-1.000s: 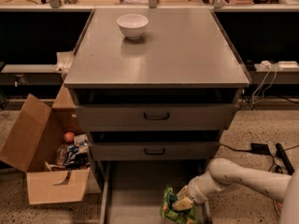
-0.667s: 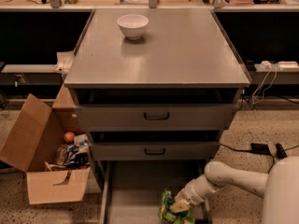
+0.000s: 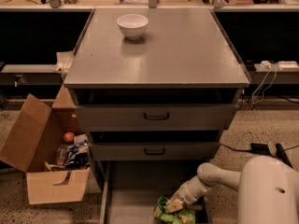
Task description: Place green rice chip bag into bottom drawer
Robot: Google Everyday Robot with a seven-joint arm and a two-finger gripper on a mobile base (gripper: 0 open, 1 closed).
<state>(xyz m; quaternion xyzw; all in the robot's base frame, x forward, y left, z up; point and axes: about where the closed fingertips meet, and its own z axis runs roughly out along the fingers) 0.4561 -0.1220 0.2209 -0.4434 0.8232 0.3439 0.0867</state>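
The green rice chip bag (image 3: 169, 213) lies low in the open bottom drawer (image 3: 133, 195), at the bottom edge of the camera view, partly cut off. My gripper (image 3: 174, 204) is at the end of the white arm (image 3: 208, 178) reaching in from the right, and sits on top of the bag. The drawer is pulled out below two grey drawers with dark handles (image 3: 156, 116).
A white bowl (image 3: 132, 25) stands on the grey cabinet top (image 3: 159, 55). An open cardboard box (image 3: 44, 164) with an orange ball and clutter stands on the floor left of the drawer. Cables and a power strip (image 3: 275, 65) lie on the right.
The arm has swung lower and leftward over the drawer, with more of its white body in view at the right. The bag stays under the gripper near the drawer's front.
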